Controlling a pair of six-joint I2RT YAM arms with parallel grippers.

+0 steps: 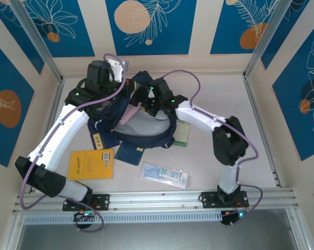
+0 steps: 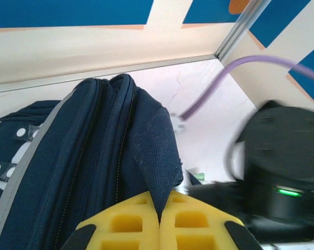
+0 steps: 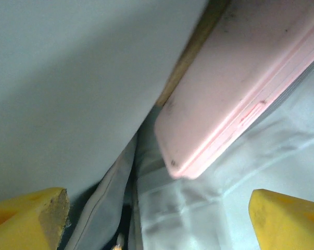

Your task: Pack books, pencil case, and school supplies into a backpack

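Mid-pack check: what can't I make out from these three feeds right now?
- Top view: inside of the backpack, hidden by its own rim and the right arm.
- Top view: pale green pad, left part covered by the backpack.
- Top view: print on the clear packet, too small to read.
- Right wrist view: pink case, cut off by the upper and right edges.
- Left wrist view: right arm, blurred.

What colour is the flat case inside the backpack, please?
The case is pale pink, clearest in the right wrist view.

Pink case [image 3: 235,88] cut off top-right; navy book [image 1: 128,153] half under backpack [image 1: 146,140].
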